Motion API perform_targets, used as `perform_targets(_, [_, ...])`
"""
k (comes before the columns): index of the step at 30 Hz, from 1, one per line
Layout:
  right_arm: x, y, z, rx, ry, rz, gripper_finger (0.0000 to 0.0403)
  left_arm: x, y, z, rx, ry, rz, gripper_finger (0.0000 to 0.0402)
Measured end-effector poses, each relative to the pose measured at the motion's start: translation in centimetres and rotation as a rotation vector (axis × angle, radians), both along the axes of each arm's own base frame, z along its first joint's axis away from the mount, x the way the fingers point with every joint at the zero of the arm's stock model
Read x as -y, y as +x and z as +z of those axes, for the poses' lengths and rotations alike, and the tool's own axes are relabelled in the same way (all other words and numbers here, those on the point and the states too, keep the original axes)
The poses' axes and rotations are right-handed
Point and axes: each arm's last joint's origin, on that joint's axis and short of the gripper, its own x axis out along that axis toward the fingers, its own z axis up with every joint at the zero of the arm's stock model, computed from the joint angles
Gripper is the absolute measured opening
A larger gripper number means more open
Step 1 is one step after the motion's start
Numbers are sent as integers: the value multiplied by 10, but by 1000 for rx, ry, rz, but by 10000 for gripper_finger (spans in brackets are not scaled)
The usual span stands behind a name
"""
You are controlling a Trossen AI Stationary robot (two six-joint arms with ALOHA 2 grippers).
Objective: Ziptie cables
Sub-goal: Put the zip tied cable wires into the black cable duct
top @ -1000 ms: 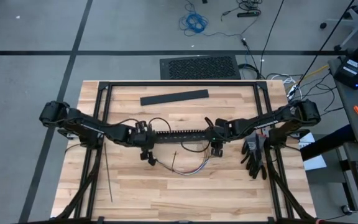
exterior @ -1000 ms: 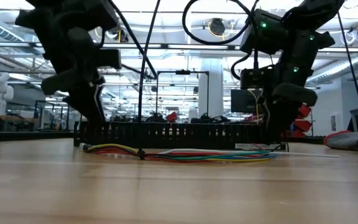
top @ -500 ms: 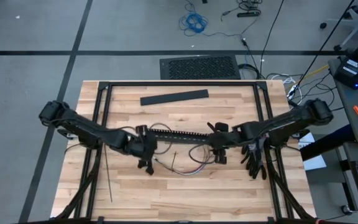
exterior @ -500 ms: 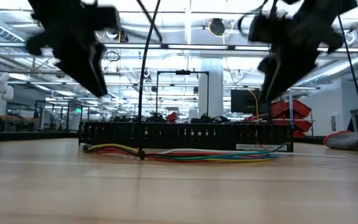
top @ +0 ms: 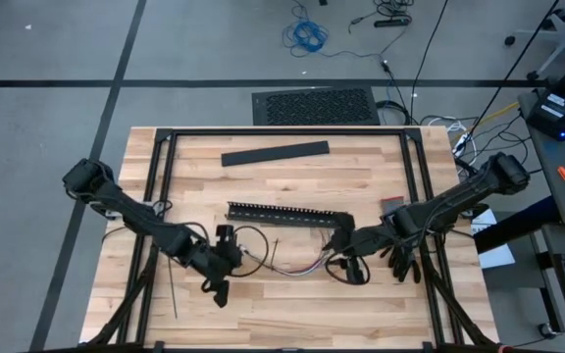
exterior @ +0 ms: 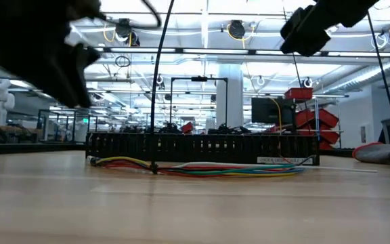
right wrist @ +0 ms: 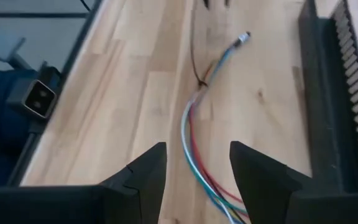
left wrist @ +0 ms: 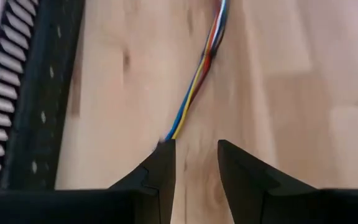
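High view: both grippers, left (top: pixel 214 286) and right (top: pixel 353 271), have pulled away from the duct (top: pixel 287 213), jaws released, cables (top: pixel 297 267) lying beside it

cables (left wrist: pixel 199 78) beyond empty parted jaws, slotted duct (left wrist: pixel 33 99) alongside

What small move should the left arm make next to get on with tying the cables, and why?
Probably lower the left gripper onto the cables and close. It is open and empty, and the end of the bundle lies just ahead of it, loose on the table. The right gripper is open and empty too, so nothing holds the wires yet.
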Motion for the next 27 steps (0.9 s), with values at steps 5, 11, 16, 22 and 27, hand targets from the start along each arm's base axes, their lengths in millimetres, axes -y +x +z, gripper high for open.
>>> perform_targets(5, [-6,2,-5,-19,38,-18,171,-10,0,-24,-30,53,7,138])
perform_targets(11, [-11,4,-16,-98,110,-25,171,-21,11,-36,-21,108,-18,173])
perform_targets(16, [-16,5,-23,-132,110,-25,171,-29,22,-49,-60,108,-36,182])
perform_targets(22, [-19,4,-25,-136,110,-20,171,-32,26,-64,-119,68,-24,177])
perform_targets(27, [-18,4,-25,-138,105,-21,171,-31,27,-65,-118,43,-30,121])
